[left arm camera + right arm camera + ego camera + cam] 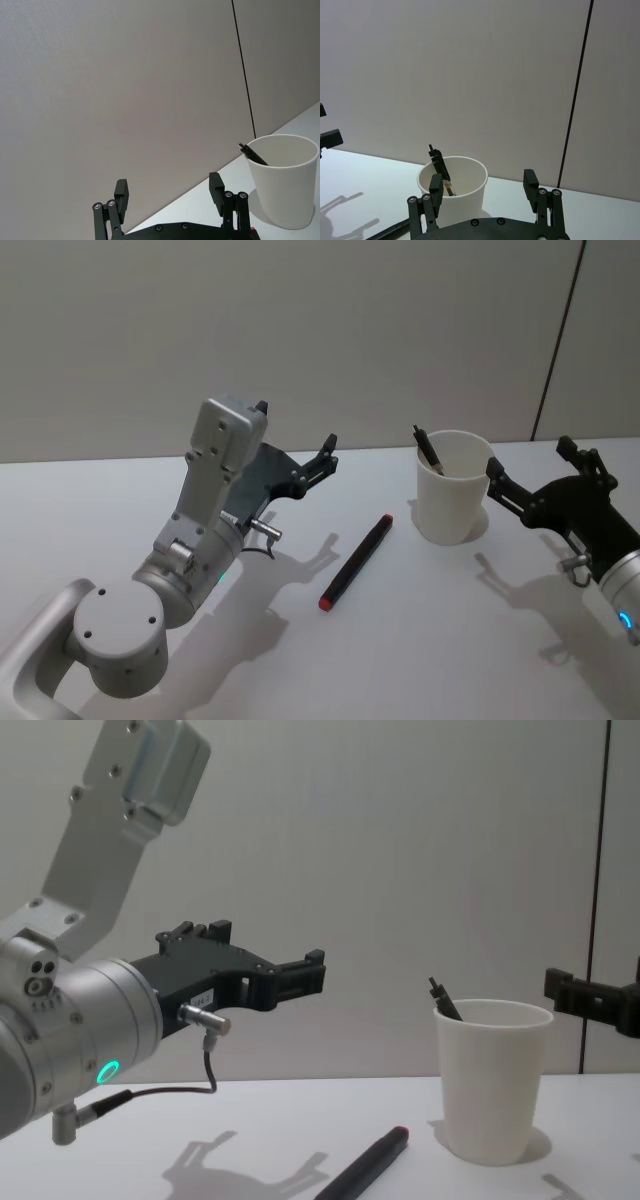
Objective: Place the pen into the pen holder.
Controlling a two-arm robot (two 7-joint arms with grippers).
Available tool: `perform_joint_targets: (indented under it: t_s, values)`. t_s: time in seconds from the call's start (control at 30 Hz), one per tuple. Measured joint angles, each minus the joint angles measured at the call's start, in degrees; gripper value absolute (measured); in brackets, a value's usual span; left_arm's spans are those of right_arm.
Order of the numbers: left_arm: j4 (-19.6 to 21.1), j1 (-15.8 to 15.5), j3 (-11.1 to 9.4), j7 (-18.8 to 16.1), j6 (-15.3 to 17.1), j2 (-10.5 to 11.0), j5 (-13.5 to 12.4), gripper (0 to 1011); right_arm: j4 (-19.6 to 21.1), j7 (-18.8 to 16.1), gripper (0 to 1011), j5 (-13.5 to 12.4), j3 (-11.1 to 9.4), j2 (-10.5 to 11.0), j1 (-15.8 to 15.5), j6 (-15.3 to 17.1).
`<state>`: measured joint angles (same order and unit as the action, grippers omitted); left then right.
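A black pen (356, 562) with a red end lies flat on the white table, just left of the pen holder (452, 487), a plain white paper cup. Another black pen (428, 450) leans inside the cup with its tip above the rim. My left gripper (169, 192) hangs open above the table, left of the lying pen and holding nothing. On the cup's right side my right gripper (530, 462) is open as well, with one fingertip (495, 472) close to the rim. The right wrist view looks over the cup (460, 192) from behind the open fingers.
The white table (420, 660) runs back to a grey wall with a dark vertical seam (558, 340). Bare tabletop lies in front of the pen and between the two arms. Shadows of both grippers fall on the surface.
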<state>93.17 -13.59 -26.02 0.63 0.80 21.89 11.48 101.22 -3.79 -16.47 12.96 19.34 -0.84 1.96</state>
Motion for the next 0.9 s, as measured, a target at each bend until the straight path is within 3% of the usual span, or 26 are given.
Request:
perform_joint_targets:
  t_s: [0.43, 0.9]
  values:
    - [0.7, 0.4, 0.2, 1.0, 0.3, 0.5, 0.5, 1001, 0.0, 0.0, 1002, 0.0, 0.0, 0.0, 0.0, 0.0]
    - [6.3, 3.7, 1.0, 2.7, 4.9, 3.7, 3.3, 1001, 0.0, 0.0, 1001, 0.0, 0.0, 0.0, 0.0, 0.0]
